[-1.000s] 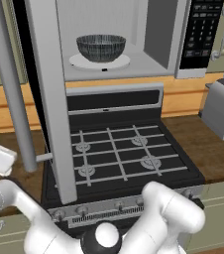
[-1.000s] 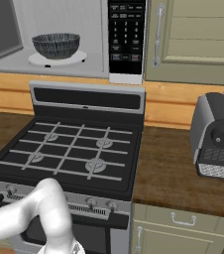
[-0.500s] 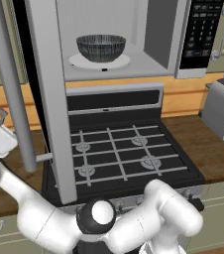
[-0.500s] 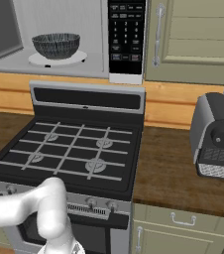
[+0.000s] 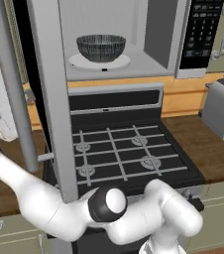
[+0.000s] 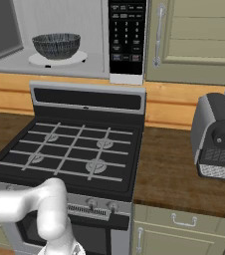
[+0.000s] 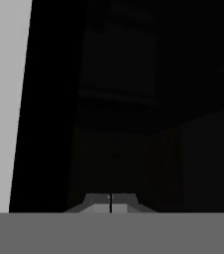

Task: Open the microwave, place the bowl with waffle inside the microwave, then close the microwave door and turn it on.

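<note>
stove (image 5: pixel 119 154) below microwave (image 5: pixel 148 44); door (image 5: pixel 47 99) open, bowl (image 5: pixel 101 47) inside, gripper (image 7: pixel 110 203) closed.

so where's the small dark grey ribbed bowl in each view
Left base view: small dark grey ribbed bowl upper centre, on the white round turntable.
Right base view: upper left, on that turntable.
Hand view: dark door glass, no bowl.
Shared landmark: the black keypad strip.

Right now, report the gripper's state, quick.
Gripper: shut, jaws together with nothing between them, facing the black window of the microwave door.
</note>
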### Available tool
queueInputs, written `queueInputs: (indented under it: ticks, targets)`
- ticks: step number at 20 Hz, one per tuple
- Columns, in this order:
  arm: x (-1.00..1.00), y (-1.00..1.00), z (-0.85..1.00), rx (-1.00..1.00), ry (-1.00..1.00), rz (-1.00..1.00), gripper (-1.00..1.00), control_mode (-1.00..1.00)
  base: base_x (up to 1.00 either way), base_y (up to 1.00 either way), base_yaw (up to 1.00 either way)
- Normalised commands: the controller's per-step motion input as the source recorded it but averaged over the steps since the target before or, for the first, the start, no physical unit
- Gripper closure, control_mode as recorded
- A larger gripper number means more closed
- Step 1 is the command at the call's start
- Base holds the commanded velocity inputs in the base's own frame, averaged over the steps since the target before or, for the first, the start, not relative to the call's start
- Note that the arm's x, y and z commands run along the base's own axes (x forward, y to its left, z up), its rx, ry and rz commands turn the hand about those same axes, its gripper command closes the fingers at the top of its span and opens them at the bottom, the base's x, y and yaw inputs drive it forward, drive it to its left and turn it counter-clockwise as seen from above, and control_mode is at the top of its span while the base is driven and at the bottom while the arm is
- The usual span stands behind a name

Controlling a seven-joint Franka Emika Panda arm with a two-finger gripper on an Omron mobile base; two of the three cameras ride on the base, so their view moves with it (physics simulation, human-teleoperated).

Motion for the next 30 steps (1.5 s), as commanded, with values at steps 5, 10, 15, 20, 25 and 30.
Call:
queueInputs:
  ticks: [5, 10, 15, 20, 25, 30]
  targets:
    - [-0.41, -1.00, 0.37, 0.28, -0.09, 0.09, 1.00, -1.00, 0.00, 0.00, 0.00]
    - [-0.39, -1.00, 0.29, 0.30, -0.10, 0.07, 1.00, -1.00, 0.00, 0.00, 0.00]
    - [-0.23, -1.00, 0.21, 0.31, -0.01, 0.11, 1.00, -1.00, 0.00, 0.00, 0.00]
    - [0.47, -1.00, -0.21, 0.20, 0.00, 0.23, 1.00, -1.00, 0.00, 0.00, 0.00]
    - [1.00, -0.92, -0.48, 0.07, 0.00, 0.40, 1.00, -1.00, 0.00, 0.00, 0.00]
    - [1.00, -0.71, -0.38, 0.00, 0.00, 0.49, 1.00, -1.00, 0.00, 0.00, 0.00]
